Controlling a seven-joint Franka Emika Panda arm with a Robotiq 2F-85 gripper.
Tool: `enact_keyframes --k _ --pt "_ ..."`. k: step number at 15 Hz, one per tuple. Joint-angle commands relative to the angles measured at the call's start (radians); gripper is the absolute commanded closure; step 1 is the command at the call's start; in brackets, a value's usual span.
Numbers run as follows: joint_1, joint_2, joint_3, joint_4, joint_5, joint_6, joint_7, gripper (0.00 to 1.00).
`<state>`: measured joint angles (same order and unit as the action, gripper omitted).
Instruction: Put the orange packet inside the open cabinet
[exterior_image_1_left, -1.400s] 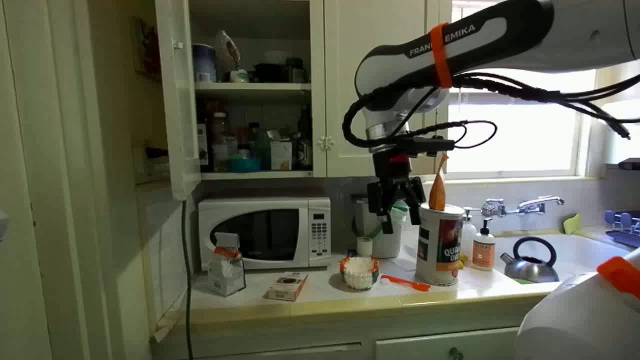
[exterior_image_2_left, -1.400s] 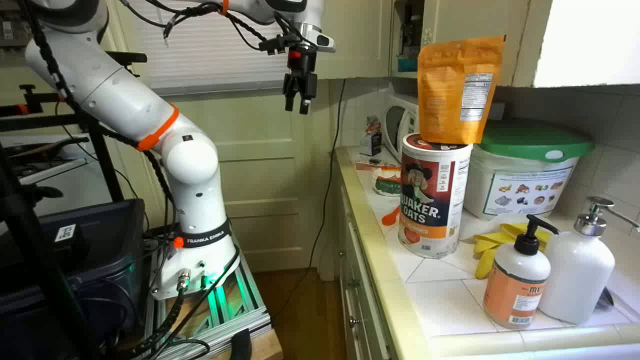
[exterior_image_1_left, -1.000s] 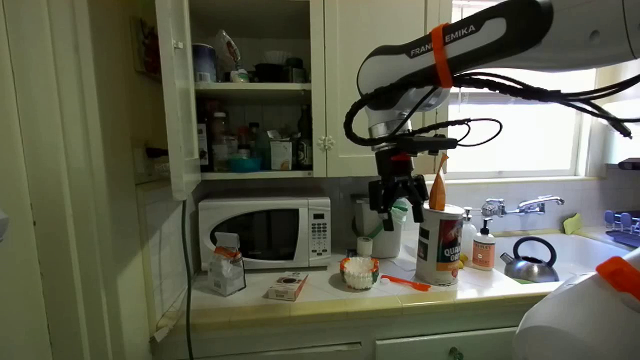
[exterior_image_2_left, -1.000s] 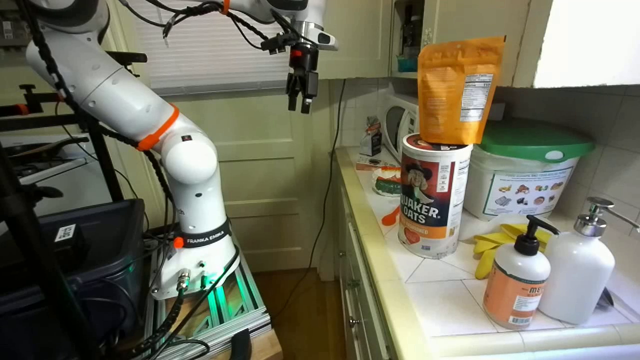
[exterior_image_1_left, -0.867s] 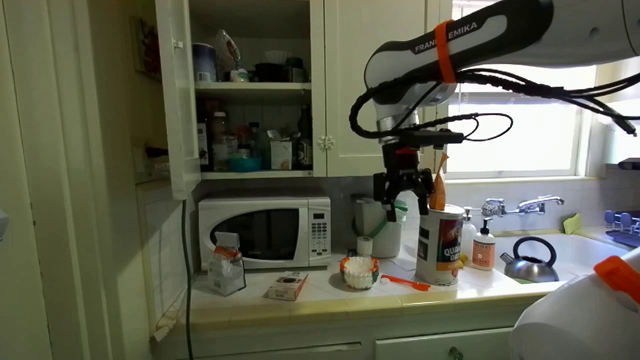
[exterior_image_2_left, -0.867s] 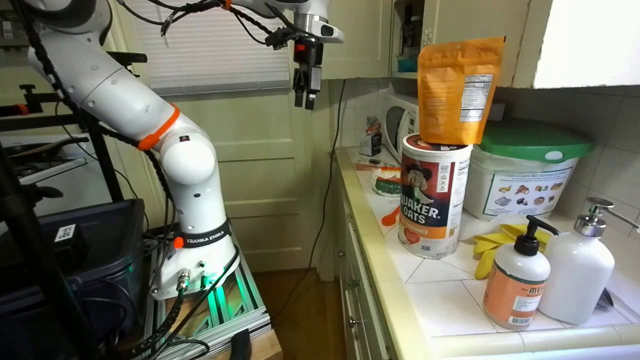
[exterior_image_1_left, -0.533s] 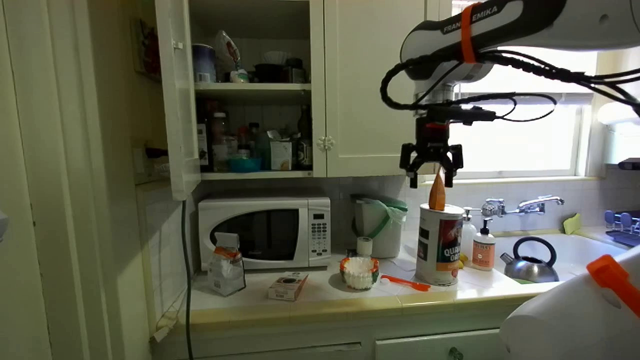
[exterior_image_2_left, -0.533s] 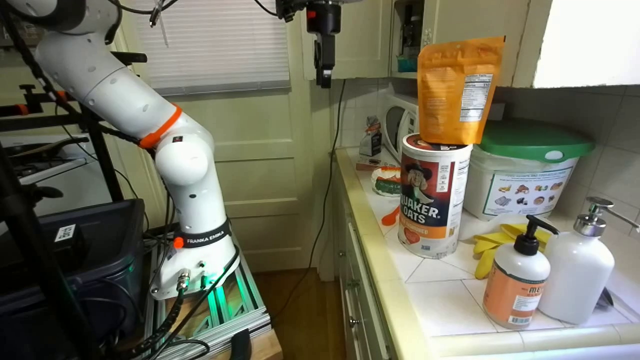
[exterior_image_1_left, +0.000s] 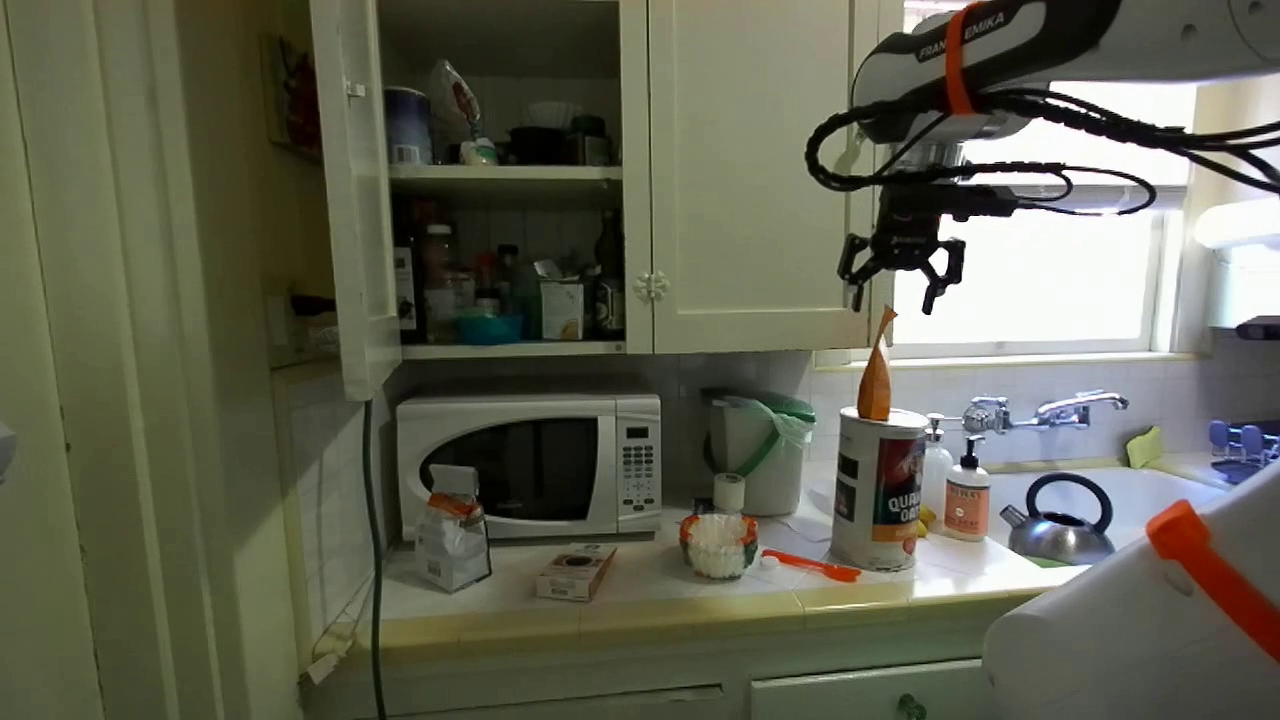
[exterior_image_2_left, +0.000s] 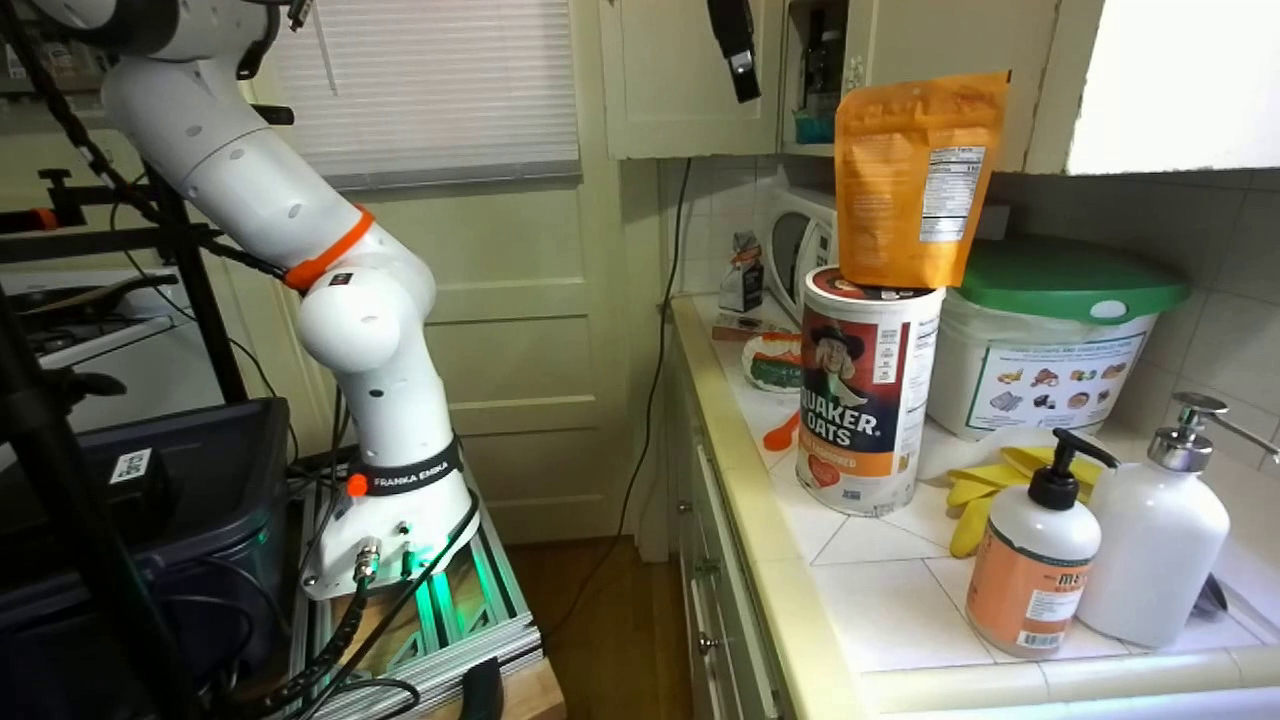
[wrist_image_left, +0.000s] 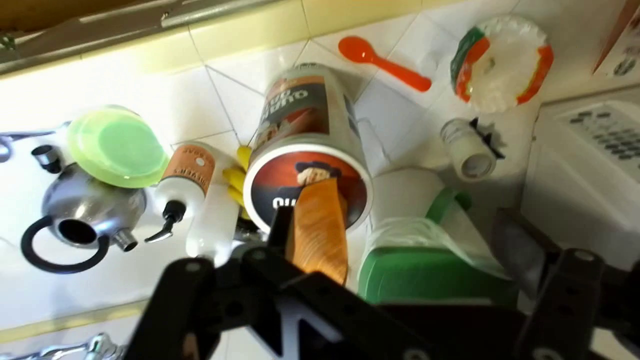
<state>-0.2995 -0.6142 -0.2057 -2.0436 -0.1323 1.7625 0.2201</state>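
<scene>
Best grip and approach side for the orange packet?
Pinch the orange packet by its top edge, probably from above, jaws on its broad faces: it stands roughly upright on the Quaker Oats canister, thin up top, thicker toward its base.

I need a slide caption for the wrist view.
Wrist view past the open gripper: the orange packet stands on the oats canister, near a green-lidded bin.

Open cabinet (exterior_image_1_left: 505, 173): an exterior view is facing its front, standing back.
Soap bottle (exterior_image_2_left: 1035, 575): an exterior view is standing close, looking along the desk (exterior_image_2_left: 890, 610) toward the microwave (exterior_image_2_left: 800, 245).
Claw (exterior_image_1_left: 893, 301): the wrist view is looking down past it.
Orange packet (exterior_image_2_left: 905, 185), oat can (exterior_image_1_left: 880, 490): every view is showing them.
</scene>
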Motion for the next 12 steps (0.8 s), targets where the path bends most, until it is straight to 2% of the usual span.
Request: enact_keyframes --k 1,2,3,6,7,8,9,10,11,12 --pt "-0.065 0.030 0.030 0.002 -0.072 0.115 0.128 0.00" --pt "-0.084 0.036 0.037 -0.002 -0.097 0.143 0.166 0.00" --pt "-0.102 0.048 0.037 0.000 -0.120 0.162 0.192 0.05" --pt "-0.116 0.070 0.029 -0.006 -0.139 0.187 0.218 0.12" --pt "-0.101 0.076 0.018 -0.011 -0.114 0.198 0.198 0.25" --pt "-0.096 0.079 0.015 -0.019 -0.110 0.217 0.187 0.29" --pt "-0.094 0.080 0.019 -0.033 -0.118 0.255 0.184 0.42" --pt "-0.095 0.083 0.024 -0.042 -0.125 0.281 0.185 0.50" --pt "-0.092 0.086 0.026 -0.053 -0.125 0.313 0.181 0.56" --pt "-0.096 0.089 0.032 -0.061 -0.132 0.340 0.186 0.57"
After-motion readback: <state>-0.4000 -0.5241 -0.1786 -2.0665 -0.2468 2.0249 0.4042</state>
